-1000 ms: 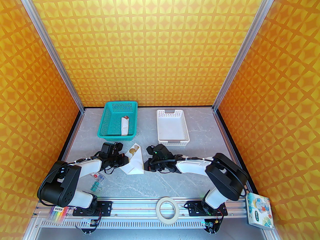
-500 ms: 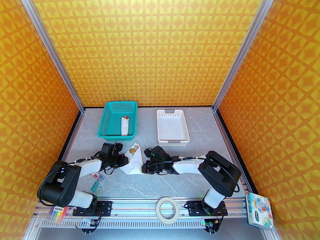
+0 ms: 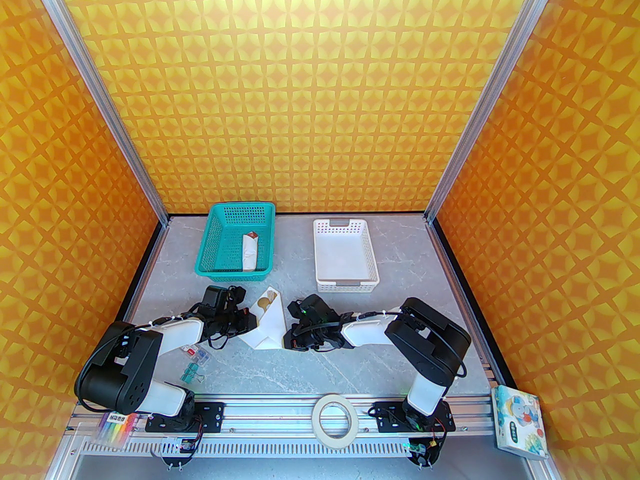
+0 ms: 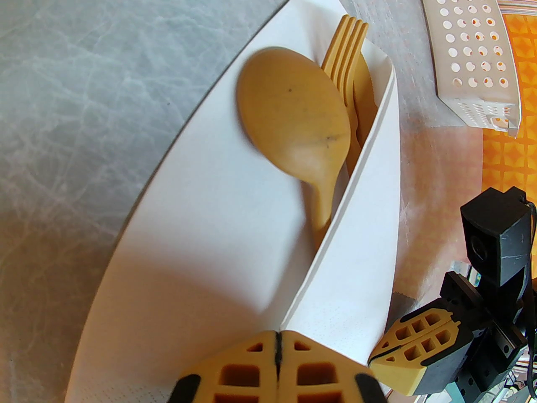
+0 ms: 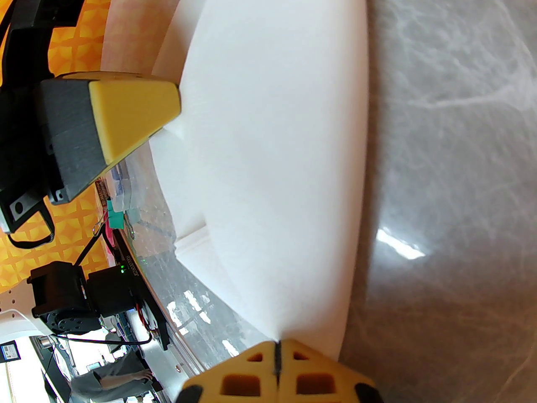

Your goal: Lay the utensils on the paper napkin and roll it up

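The white paper napkin [image 3: 271, 324] lies mid-table between my two arms, its right flap folded up over the utensils. A tan spoon [image 4: 293, 107] and a fork [image 4: 347, 51] poke out of the fold at the far end. My left gripper [image 3: 253, 322] is shut, pinching the napkin's left side; its tips [image 4: 277, 339] meet where the flap's edge ends. My right gripper [image 3: 286, 340] is shut on the near right corner of the paper napkin [image 5: 277, 141], its tips [image 5: 277, 347] meeting at the paper's edge. The left gripper's finger [image 5: 134, 107] touches the sheet opposite.
A teal basket [image 3: 210, 240] at the back left holds a white roll [image 3: 250, 254]. Behind the right gripper stands a white basket [image 3: 346, 284]. Small clips [image 3: 192, 370] lie by the left arm. On the front rail sit a tape roll [image 3: 335, 418], markers [image 3: 117, 425] and a printed pack [image 3: 517, 420].
The right arm has swung left, and its gripper has carried the napkin's right edge toward the left gripper, narrowing the fold. The left arm has stayed put.
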